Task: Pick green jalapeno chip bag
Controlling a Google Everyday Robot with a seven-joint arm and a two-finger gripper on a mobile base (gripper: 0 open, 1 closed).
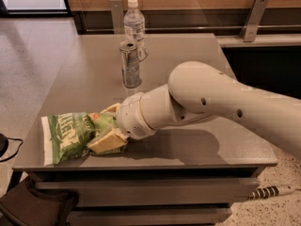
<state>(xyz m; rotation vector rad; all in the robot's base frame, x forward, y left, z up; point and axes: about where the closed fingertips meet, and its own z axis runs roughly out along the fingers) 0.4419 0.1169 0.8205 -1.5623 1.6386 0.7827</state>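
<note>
The green jalapeno chip bag [70, 134] lies flat at the table's front left corner, with white lettering and a white seam at its left end. My gripper [104, 130] reaches in from the right and is at the bag's right end. Its cream fingers [107, 142] sit on either side of the crumpled right end of the bag and are closed on it. The bag rests on the table.
A tall slim can [130, 64] stands at mid-table behind the gripper. A clear water bottle [135, 26] stands behind the can. The grey table [197, 147] ends just in front of the bag. A wooden wall rail runs along the back.
</note>
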